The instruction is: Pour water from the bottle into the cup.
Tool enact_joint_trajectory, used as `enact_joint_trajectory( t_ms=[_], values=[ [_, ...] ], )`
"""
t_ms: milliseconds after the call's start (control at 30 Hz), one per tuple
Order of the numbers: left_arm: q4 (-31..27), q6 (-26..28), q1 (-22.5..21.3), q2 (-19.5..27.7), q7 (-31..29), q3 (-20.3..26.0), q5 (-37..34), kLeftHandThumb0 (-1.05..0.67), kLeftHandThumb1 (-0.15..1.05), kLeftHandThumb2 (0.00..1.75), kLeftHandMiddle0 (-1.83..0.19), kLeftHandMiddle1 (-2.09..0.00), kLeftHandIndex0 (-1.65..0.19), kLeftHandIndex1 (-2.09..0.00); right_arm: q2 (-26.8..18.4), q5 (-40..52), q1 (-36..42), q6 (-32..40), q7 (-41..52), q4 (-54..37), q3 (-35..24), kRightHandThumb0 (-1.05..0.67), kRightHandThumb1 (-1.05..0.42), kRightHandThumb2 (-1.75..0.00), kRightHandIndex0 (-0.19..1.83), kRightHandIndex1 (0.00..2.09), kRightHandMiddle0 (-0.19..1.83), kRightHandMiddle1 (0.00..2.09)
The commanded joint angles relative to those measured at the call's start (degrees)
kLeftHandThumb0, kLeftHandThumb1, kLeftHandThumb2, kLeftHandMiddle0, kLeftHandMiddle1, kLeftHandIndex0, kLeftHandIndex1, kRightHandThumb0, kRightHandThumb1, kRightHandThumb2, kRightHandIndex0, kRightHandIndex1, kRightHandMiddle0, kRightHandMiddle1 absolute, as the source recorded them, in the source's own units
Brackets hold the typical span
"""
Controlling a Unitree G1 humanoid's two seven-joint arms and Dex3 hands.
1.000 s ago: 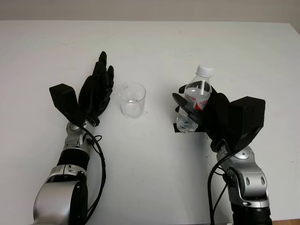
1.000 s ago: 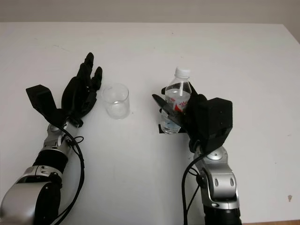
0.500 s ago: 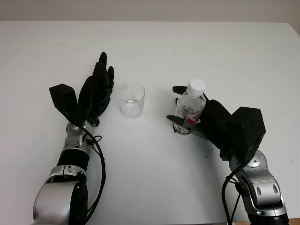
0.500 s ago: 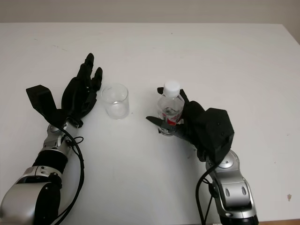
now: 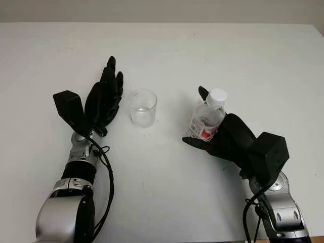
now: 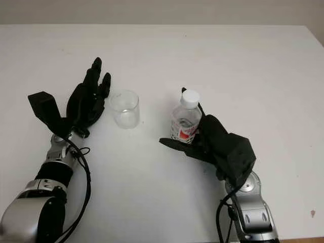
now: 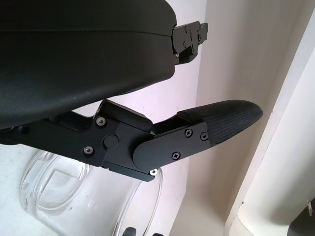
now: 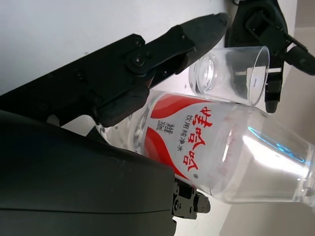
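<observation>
Right hand (image 5: 223, 139), open around the capped water bottle (image 5: 206, 119), is letting go of it; pouring not begun. Left hand (image 5: 104, 98) open beside the glass cup (image 5: 143, 108).

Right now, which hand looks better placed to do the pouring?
The right hand: it is already around the capped bottle, standing right of the cup. The left hand is open beside the cup, better suited to steadying it.

right hand (image 5: 223, 135): fingers open around the bottle (image 5: 206, 117), upright on the table, forearm entering from the bottom right. left hand (image 5: 104, 98): open, holding nothing, palm turned inward, forearm entering from the bottom left.
</observation>
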Motion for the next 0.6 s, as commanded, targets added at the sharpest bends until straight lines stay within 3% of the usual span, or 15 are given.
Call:
enact_joint_trajectory(
  t_ms=[0,300,567],
  values=[
    [0.0,0.0,0.6,0.1,-0.1,0.2,-0.1,-0.84,1.05,0.75,0.19,0.00,0.19,0.00,-0.4,-1.2,1.0,-2.5,-1.1,0.3,-0.4,-1.03,-0.88,-0.06,-0.19,0.00,-0.19,0.00],
    [0.0,-0.1,0.5,0.2,0.4,-0.1,0.2,-0.84,1.05,0.76,0.19,0.00,0.19,0.00,2.1,-3.7,2.1,-8.7,-9.4,3.6,-3.4,-1.05,-0.91,-0.07,-0.19,0.00,-0.19,0.00],
    [0.4,-1.1,0.4,0.3,0.3,-0.3,0.8,-0.83,1.05,0.77,0.19,0.00,0.19,0.00,3.7,-2.1,2.2,-15.3,-9.8,8.8,-3.3,-1.05,-0.92,-0.06,-0.19,0.00,-0.19,0.00]
  ],
)
